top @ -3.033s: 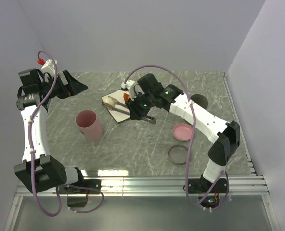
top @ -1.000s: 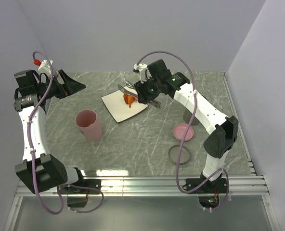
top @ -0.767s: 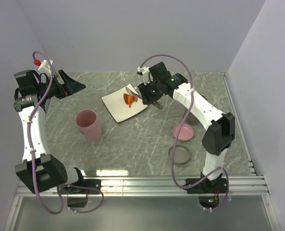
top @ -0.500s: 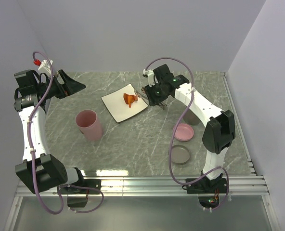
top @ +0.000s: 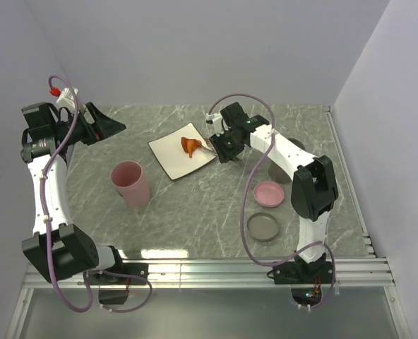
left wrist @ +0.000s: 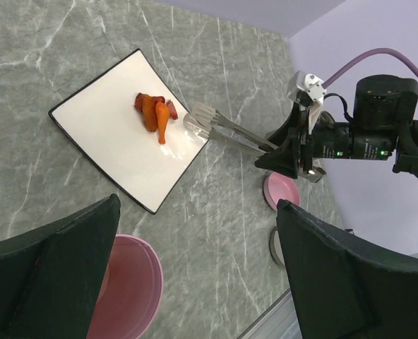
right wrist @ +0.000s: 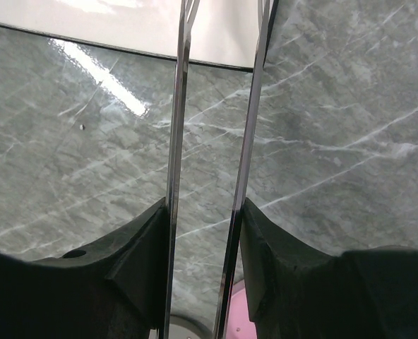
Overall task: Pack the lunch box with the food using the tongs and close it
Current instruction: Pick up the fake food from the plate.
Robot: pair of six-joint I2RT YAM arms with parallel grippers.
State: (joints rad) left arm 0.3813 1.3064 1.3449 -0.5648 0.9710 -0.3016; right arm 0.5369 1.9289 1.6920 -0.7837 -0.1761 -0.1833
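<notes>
Several orange-brown glossy food pieces lie on the white square plate. My right gripper is shut on the silver tongs. It holds them by their two arms, which stand slightly apart. The tongs' tips hover at the plate's right corner, just right of the food, with nothing between them. The pink round lunch box stands open in front of the plate. My left gripper hangs open high over the table's left.
A pink shallow lid and a grey round lid lie on the marble table right of centre. A dark round object sits behind the right arm. A metal rail runs along the near edge.
My right gripper has drawn the tongs back to the right, from over the food to the plate's right corner. The food has stayed on the plate. The left arm is still.
</notes>
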